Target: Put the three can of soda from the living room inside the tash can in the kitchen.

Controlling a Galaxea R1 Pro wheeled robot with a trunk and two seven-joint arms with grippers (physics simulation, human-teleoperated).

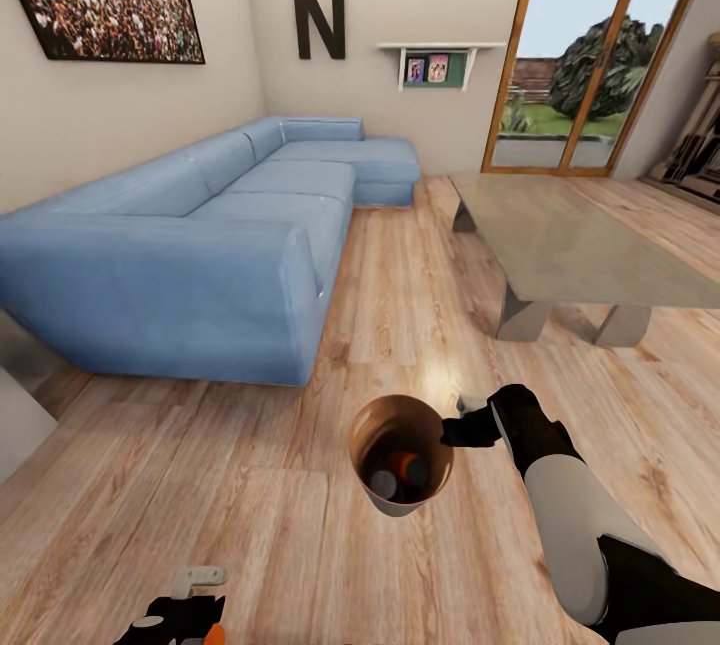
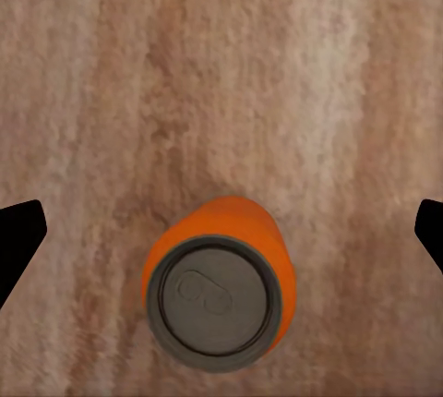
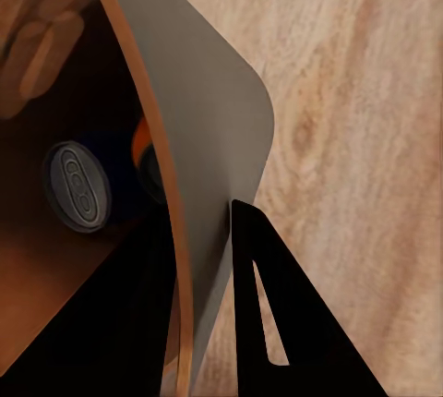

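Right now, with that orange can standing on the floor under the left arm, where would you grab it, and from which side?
Probably around the middle of its round orange body, coming straight down from above. The orange can stands upright on the wood floor, grey top up, and the left fingers are spread wide on either side of it, apart from it.

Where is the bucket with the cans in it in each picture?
Head view: the trash can hangs low in the middle, over the floor, with the right gripper pinching its rim.
Right wrist view: its grey wall runs down the middle, brown inside beside it.
Left wrist view: I can't find it; an orange can stands there.
Shared landmark: the light wood floor.
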